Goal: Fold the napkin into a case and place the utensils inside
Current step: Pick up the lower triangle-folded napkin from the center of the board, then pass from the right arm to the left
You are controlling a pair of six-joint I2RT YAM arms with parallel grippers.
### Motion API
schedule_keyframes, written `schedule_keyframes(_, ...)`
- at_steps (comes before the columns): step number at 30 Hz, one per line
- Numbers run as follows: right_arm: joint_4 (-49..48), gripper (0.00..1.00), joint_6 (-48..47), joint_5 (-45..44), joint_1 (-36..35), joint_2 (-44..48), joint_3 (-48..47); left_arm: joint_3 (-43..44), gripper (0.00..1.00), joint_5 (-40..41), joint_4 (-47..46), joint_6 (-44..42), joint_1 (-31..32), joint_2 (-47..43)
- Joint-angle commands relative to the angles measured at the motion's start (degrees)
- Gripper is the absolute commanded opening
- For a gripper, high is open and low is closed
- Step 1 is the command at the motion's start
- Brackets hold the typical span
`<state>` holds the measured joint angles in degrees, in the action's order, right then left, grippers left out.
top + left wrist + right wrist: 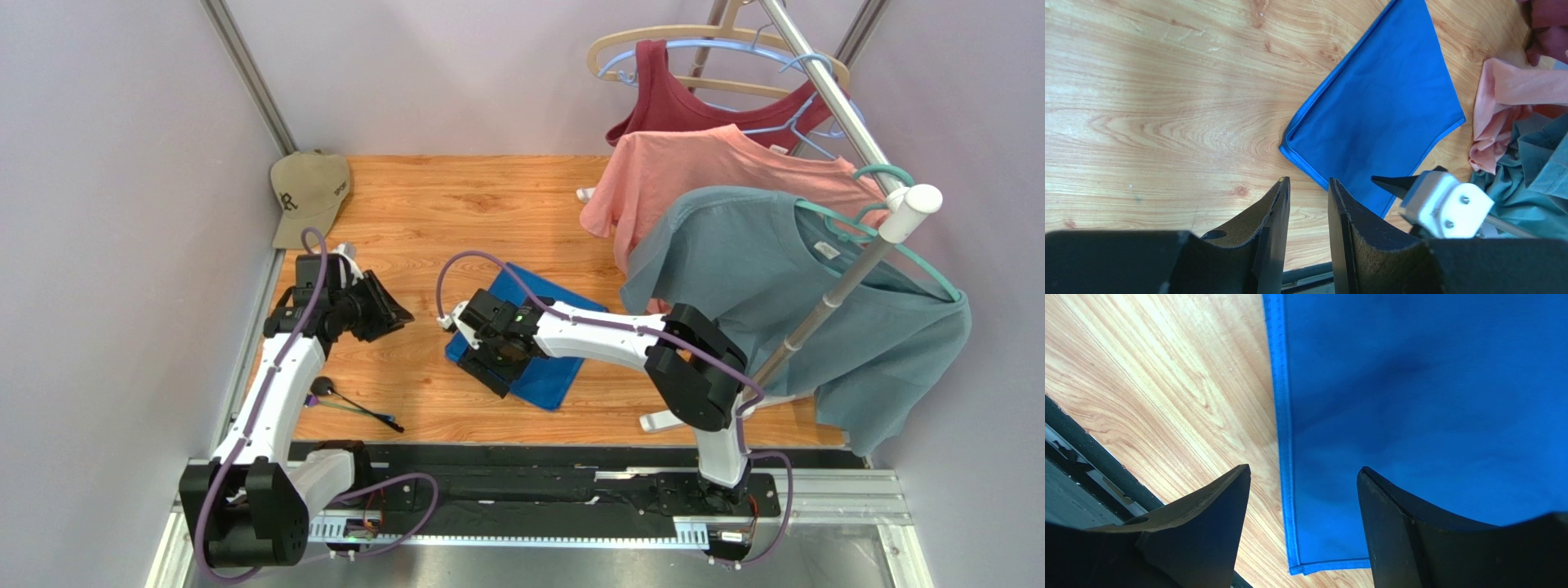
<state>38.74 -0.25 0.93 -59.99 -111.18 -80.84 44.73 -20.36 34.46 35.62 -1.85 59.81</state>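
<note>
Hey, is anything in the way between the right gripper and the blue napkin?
Nothing visible. The right gripper hangs open directly above the napkin, straddling its hemmed edge near a corner, with no object between them.

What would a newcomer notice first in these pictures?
The bright blue napkin lies centred on the wooden table, with the right end effector open over its hemmed corner. Three shirts hang on a rack at the right; thin utensils lie near the table's left front.
</note>
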Motion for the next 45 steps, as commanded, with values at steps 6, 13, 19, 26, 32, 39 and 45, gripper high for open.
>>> schedule_keyframes(6,-3.14,0.68,-1.86,-0.84,-1.01,-5.27,-0.29,-1.49,0.37,-3.55,-2.38,-0.64,-0.88,-0.75)
schedule_keyframes(13,-3.49,0.40,-0.54,1.53,-1.27,-7.92,0.77,-1.84,0.38,-2.76,-1.24,-1.43,-2.81,-1.01)
schedule_keyframes(19,-2.10,0.15,2.45,0.84,-3.82,-9.50,-1.60,-1.84,0.39,-4.51,-0.97,-1.43,-5.01,-1.45)
schedule_keyframes(26,-2.79,0.00,11.83,11.43,-3.65,-6.78,-6.08,-3.24,0.48,-8.02,-1.41,-1.69,-5.01,0.39)
schedule_keyframes(32,-14.90,0.00,20.63,30.66,2.05,-3.17,-2.49,-2.98,0.48,-9.70,-1.41,-0.11,-4.92,-0.83)
schedule_keyframes(39,-34.92,0.00,30.21,46.96,10.14,-2.29,7.96,-2.11,0.48,-7.16,1.66,0.60,-3.52,-4.26)
schedule_keyframes(45,-59.41,0.00,43.12,56.54,16.21,-3.17,18.32,-0.43,0.48,-3.81,4.48,2.96,1.05,-4.18)
